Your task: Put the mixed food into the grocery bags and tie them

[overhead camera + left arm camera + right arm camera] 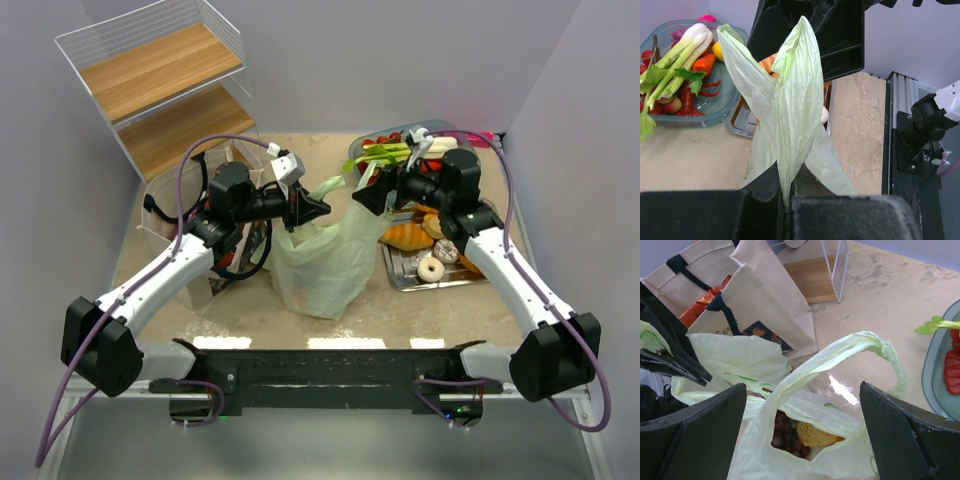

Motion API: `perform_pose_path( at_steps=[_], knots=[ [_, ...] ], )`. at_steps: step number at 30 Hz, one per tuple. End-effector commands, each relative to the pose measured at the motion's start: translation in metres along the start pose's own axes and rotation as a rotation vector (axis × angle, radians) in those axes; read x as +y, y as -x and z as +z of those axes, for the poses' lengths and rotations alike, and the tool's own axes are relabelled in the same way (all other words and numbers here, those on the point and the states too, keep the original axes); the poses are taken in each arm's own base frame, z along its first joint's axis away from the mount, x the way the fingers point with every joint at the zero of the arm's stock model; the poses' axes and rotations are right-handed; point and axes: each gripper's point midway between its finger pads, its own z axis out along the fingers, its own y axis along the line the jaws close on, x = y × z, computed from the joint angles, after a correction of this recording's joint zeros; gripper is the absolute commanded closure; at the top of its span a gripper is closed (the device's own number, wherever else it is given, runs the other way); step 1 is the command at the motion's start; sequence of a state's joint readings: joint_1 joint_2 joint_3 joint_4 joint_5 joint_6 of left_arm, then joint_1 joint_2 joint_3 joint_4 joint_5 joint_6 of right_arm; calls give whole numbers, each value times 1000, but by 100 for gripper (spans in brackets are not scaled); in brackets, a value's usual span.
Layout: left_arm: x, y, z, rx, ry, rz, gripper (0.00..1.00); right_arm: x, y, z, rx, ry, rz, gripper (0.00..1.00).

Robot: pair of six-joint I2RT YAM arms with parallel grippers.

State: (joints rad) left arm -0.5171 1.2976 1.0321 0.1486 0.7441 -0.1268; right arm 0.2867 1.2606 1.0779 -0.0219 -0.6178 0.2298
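Observation:
The pale-green grocery bag (320, 265) stands at the table's middle. My left gripper (305, 210) is shut on one of its handles (790, 100) and holds it up. My right gripper (365, 195) is open, its fingers (700, 430) on either side of the bag's other handle loop (840, 352) without touching it. Inside the bag I see dark grapes (785, 432) and a bumpy yellow item (817, 435). The beige tote (755, 300) with black handles stands behind, a red snack packet (702, 305) in it. Leek, lemon and red pieces lie in a clear tub (715, 107).
A metal tray (400, 272) with doughnuts and croissants lies at the right under my right arm. The clear tub (360, 150) of vegetables is at the back right. A wire shelf (165, 85) with wooden boards stands at the back left. The tote (225, 265) is under my left arm.

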Motion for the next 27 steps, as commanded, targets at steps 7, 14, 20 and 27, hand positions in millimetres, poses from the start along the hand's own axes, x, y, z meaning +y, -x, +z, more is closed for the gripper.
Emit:
perform_pose_path(
  at_steps=[7,14,20,27],
  knots=[
    [0,12,-4,-43,11,48,100,8,-8,6,14,-98,-35,3],
    [1,9,-5,-37,14,48,100,-28,-5,-28,-34,-381,-57,1],
    [-1,9,-4,-39,3,45,100,-30,-17,-13,4,-332,-67,1],
    [-3,7,-6,-37,-6,48,100,-31,-11,7,1,-257,-92,1]
  ],
)
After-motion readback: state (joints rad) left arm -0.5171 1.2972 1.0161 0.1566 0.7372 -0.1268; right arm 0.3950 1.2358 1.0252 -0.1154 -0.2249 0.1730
